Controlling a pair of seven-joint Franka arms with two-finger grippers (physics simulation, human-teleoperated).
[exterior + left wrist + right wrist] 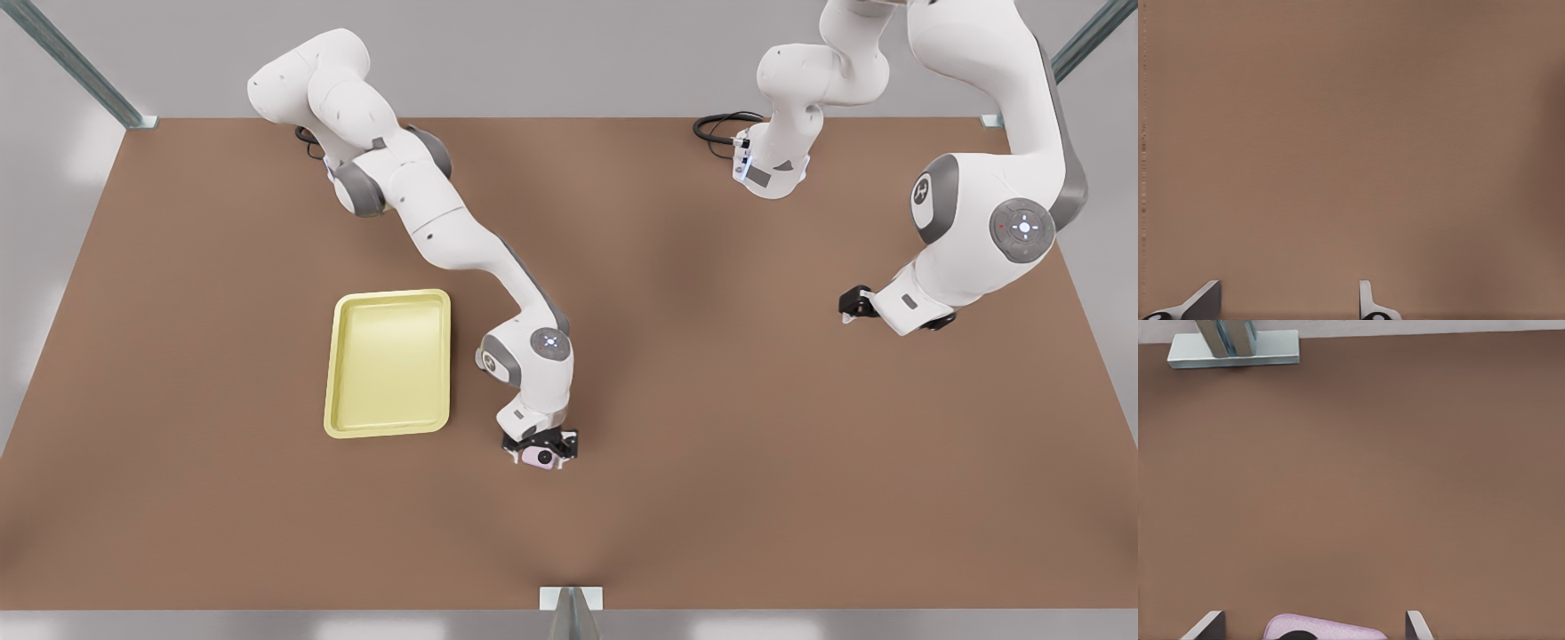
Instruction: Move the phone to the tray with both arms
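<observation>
Front view hangs high, looking almost straight down on the whole table [711, 498]. Only the right wrist view sits low, close over the brown top. The right wrist view faces the near-edge bracket [1233, 348], shared with the front view.

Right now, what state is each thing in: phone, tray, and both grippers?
phone: between the right gripper's fingers, beside the tray, not in it.
tray: flat on the table, nothing in it.
right gripper: around the phone.
left gripper: open, waiting over bare table at the front view's right.
</observation>
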